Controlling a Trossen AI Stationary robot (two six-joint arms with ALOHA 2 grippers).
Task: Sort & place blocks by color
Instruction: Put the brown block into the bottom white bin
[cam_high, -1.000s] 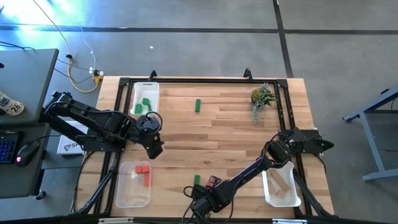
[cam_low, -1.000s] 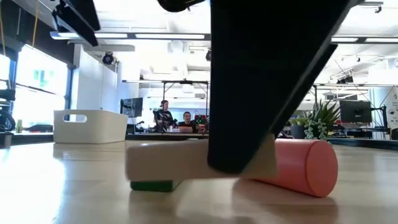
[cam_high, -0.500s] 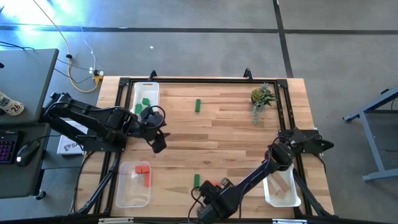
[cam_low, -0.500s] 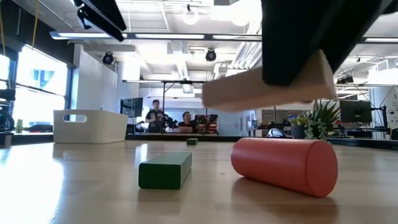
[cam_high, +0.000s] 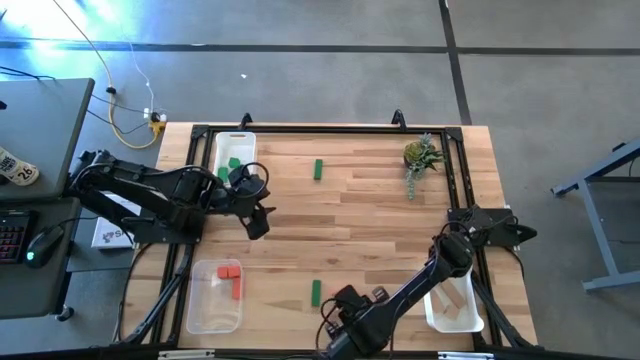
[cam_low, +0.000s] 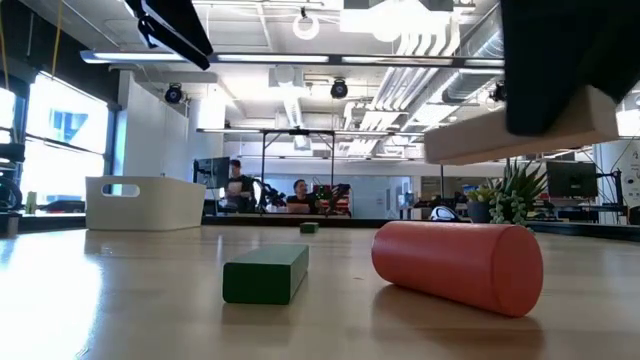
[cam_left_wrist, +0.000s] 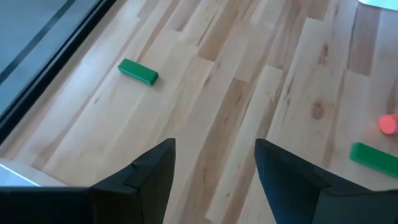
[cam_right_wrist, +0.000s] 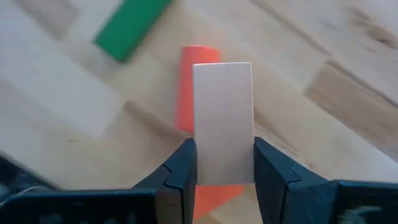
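Note:
My right gripper hovers near the table's near edge, shut on a plain tan bar. Below it a red-orange cylinder lies on its side on the table, with a green bar lying flat beside it. My left gripper is open and empty above the left part of the table. Another green bar lies flat toward the far edge. My right gripper pinches the tan bar between its two fingers, which sit on the bar's long sides at the end nearer the wrist. The bar runs along the fingers, juts forward past them, and is lifted clear of the table, roughly level.
A far-left tray holds green blocks, a near-left clear tray holds red ones, and a near-right tray holds tan ones. A small spiky plant stands near the far right corner. Bare wood spans the middle.
My right gripper has lifted the tan bar off the table, where it lay by the green bar and the red cylinder, and carried it up and toward the table's right. My left gripper has drifted slightly toward the right and far edge.

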